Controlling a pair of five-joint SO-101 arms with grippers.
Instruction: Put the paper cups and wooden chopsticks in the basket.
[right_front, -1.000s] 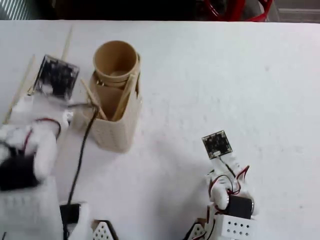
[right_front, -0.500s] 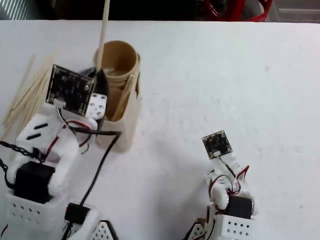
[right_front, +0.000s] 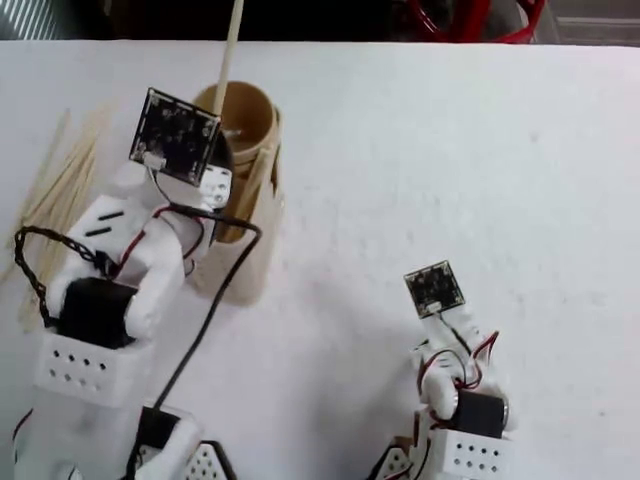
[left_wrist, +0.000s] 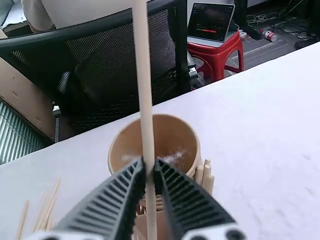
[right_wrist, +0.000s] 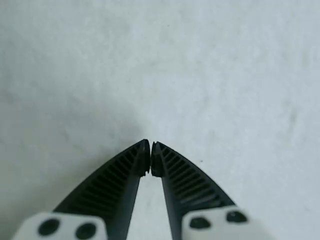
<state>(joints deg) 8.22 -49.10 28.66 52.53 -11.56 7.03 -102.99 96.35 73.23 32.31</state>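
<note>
Surface: white table (right_front: 450, 150), matte and faintly grainy; a mesh-backed chair (left_wrist: 100, 65) stands beyond its far edge.
Change: within the last second the left arm has swung from the loose sticks over to the basket, carrying one stick upright.
Left gripper (left_wrist: 149, 167): ribbed black jaws pinch the held chopstick (left_wrist: 142, 75) low on its shaft, just above the cups' mouth.
Right gripper (right_wrist: 150, 152): tips pressed together on nothing, over bare table, well apart from the basket.
Held chopstick: pale, smooth, round, straight wood.
Paper cups (right_front: 255, 115): tan nested stack with a round rim, standing in the basket.
Basket (right_front: 262, 260): cream, boxy, perforated walls; leaning chopsticks (right_front: 255, 185) stand beside the cups.
Loose chopsticks (right_front: 60, 190): thin sticks fanned on the table beside the basket.
Meaning: probably one release away from adding this stick; the fanned pile is yet to be collected.
</note>
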